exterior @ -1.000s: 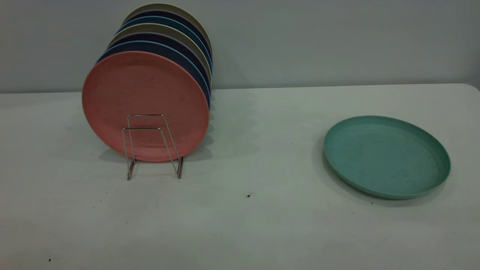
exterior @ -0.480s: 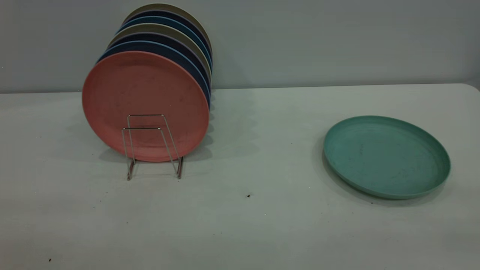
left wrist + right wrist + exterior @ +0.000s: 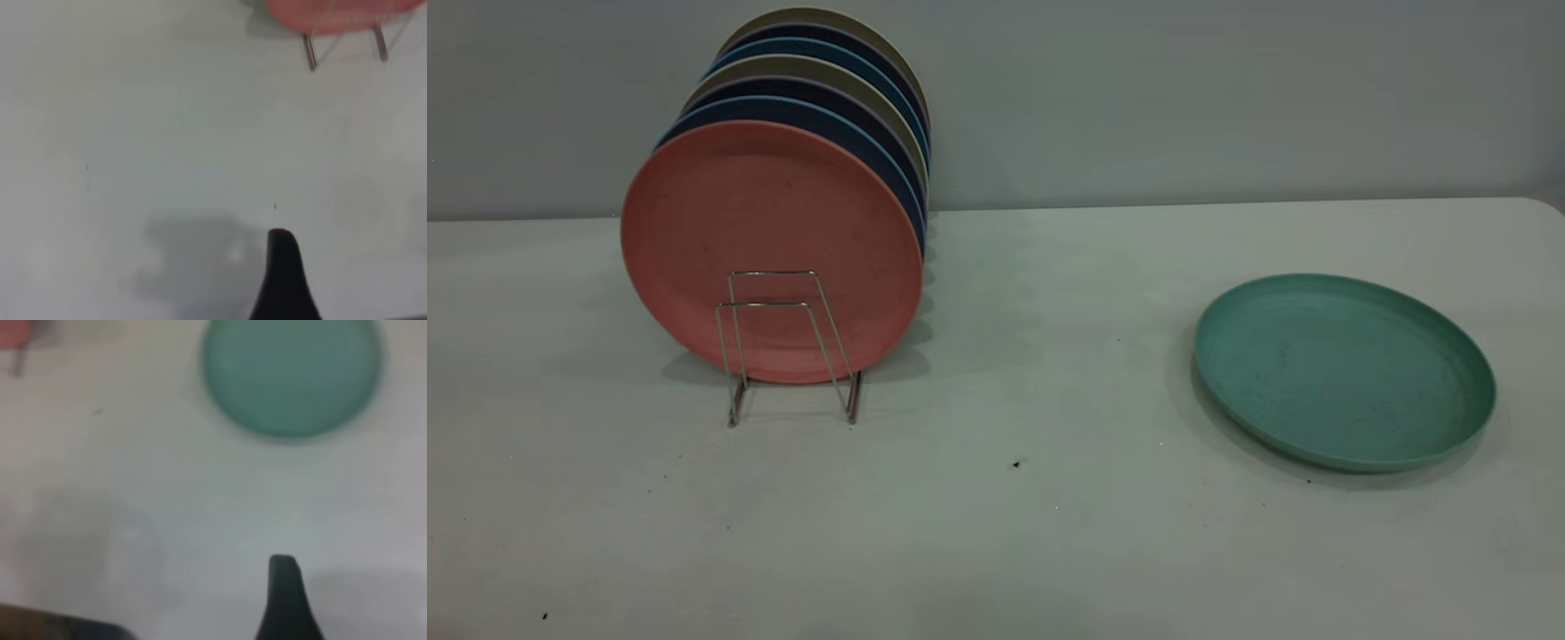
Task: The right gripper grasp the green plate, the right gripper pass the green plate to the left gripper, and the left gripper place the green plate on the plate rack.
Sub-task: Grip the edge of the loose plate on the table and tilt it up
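Pink plate (image 3: 769, 240) fronting rack (image 3: 787, 347), green plate (image 3: 1343, 369) apart

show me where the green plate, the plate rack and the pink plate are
green plate (image 3: 1343, 369): exterior view, on the middle of its flat inner face.
plate rack (image 3: 734, 360): exterior view, on the left leg of its front wire loop.
pink plate (image 3: 769, 209): exterior view, on its bare face above the wire loops.

We count one green plate (image 3: 1344, 371) flat on table (image 3: 996, 533), well right of plate rack (image 3: 787, 342); one rack; seven plates standing in it: one salmon-pink plate (image 3: 769, 231) foremost, six behind.
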You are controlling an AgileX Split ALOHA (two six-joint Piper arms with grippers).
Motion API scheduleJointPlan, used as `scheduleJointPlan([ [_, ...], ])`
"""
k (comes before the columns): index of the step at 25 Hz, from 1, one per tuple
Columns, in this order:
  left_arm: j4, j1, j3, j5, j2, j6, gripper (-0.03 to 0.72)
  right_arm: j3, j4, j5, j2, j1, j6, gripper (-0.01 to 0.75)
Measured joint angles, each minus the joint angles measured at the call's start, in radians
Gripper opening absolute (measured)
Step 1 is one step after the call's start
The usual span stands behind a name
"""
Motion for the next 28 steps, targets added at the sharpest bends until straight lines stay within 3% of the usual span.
scheduleJointPlan([
  [5, -0.049, 0.000, -0.103, -0.082, 0.222, 0.053, 0.578, -0.005, 0.229, -0.091, 0.248, 0.000, -0.201, 0.550],
  [12, -0.340, -0.012, -0.173, -0.150, 0.477, 0.264, 0.578, -0.030, 0.408, -0.234, 0.595, 0.000, -0.359, 0.546],
  [19, -0.526, -0.163, -0.264, -0.194, 0.724, 0.416, 0.578, -0.182, 0.435, -0.254, 0.902, -0.019, -0.391, 0.546],
  [28, -0.622, -0.349, -0.419, -0.269, 1.010, 0.435, 0.578, -0.418, 0.457, -0.198, 1.211, -0.148, -0.396, 0.546],
])
